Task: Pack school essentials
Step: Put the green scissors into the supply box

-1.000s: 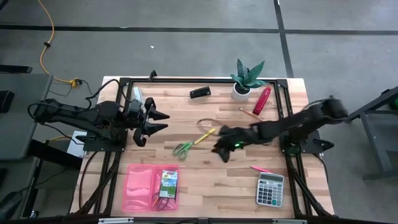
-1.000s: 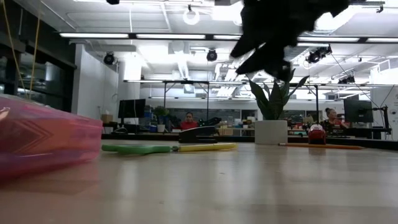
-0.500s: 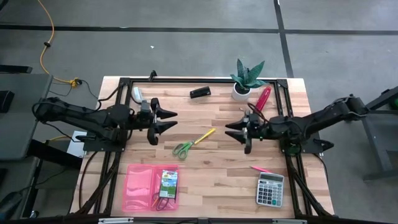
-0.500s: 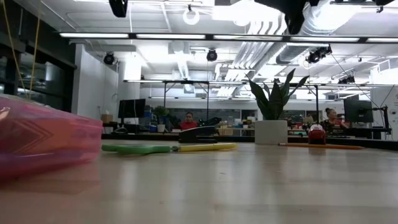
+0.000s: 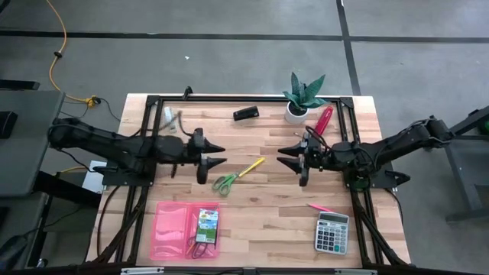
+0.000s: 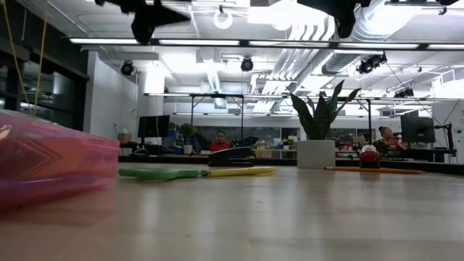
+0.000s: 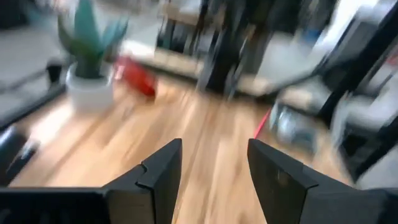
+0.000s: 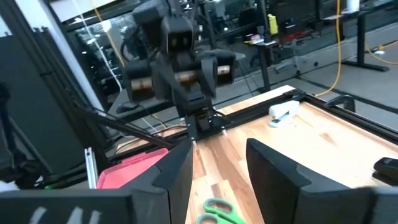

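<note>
Green-handled scissors [image 5: 225,182] lie flat mid-table with a yellow pencil [image 5: 252,166] touching their blades. In the low view, the scissors [image 6: 159,172] and the pencil [image 6: 239,171] lie in one line. A pink pouch [image 5: 172,229] near the front edge holds a small green box [image 5: 206,223] and purple-handled scissors [image 5: 200,248]. A pink pencil [image 5: 319,207] lies above the grey calculator [image 5: 332,231]. My left gripper [image 5: 215,153] hovers open, up and left of the green scissors. My right gripper [image 5: 289,159] hovers open to their right.
A potted plant [image 5: 302,95], a red oblong object [image 5: 322,122] and a small black object [image 5: 245,113] stand along the far side. A white stapler [image 5: 166,116] lies far left. The black frame rail [image 5: 229,98] runs around the table. Bare wood lies between pouch and calculator.
My left gripper has moved toward the table's middle, closer to the green scissors. My right gripper has risen from beside the scissors and drawn back toward the right edge, then held still. Scissors and pencil have stayed put.
</note>
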You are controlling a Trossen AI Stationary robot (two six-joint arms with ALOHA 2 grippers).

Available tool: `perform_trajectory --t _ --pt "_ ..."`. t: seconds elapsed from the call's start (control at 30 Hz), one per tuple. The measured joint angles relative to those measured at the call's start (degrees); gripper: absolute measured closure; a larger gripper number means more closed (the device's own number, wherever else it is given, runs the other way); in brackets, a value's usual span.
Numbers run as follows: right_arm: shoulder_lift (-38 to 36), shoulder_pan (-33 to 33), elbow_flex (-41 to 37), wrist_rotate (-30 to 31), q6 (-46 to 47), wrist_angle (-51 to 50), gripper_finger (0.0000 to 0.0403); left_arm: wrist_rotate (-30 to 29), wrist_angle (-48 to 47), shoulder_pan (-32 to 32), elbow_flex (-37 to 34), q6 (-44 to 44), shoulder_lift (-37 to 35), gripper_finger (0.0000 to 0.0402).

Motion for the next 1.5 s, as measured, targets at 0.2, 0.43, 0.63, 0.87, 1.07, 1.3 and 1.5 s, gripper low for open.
perform_trajectory --t 0.2,0.43,0.63,0.87,1.07,1.3,1.5 --pt "0.0 0.0 0.0 2.5 0.46 -0.12 0.0261 1.86 -18.5 1.67 4.28 -8.63 9.13 0.0229" --pt "0.01 0.0 0.04 4.57 0.5 -1.43 0.0261 6.24 -23.87 2.34 4.34 -19.89 22.02 0.0229" --pt "0.02 0.0 0.04 5.41 3.17 -3.53 0.0261 8.94 -23.9 2.34 4.34 -24.18 29.47 0.0229" --pt "0.02 0.0 0.04 5.54 3.41 -4.68 0.0261 12.21 -23.75 2.32 4.34 -23.97 31.69 0.0229" --pt "0.02 0.0 0.04 5.54 3.41 -5.25 0.0261 14.13 -23.24 2.3 4.61 -23.75 34.11 0.0229" --pt "0.02 0.0 0.04 5.54 3.22 -5.69 0.0261 13.43 -23.06 2.27 4.56 -23.75 34.95 0.0239" --pt "0.02 0.0 0.04 5.52 3.13 -5.73 0.0261 13.65 -22.28 2.24 4.49 -22.83 34.73 0.0263"
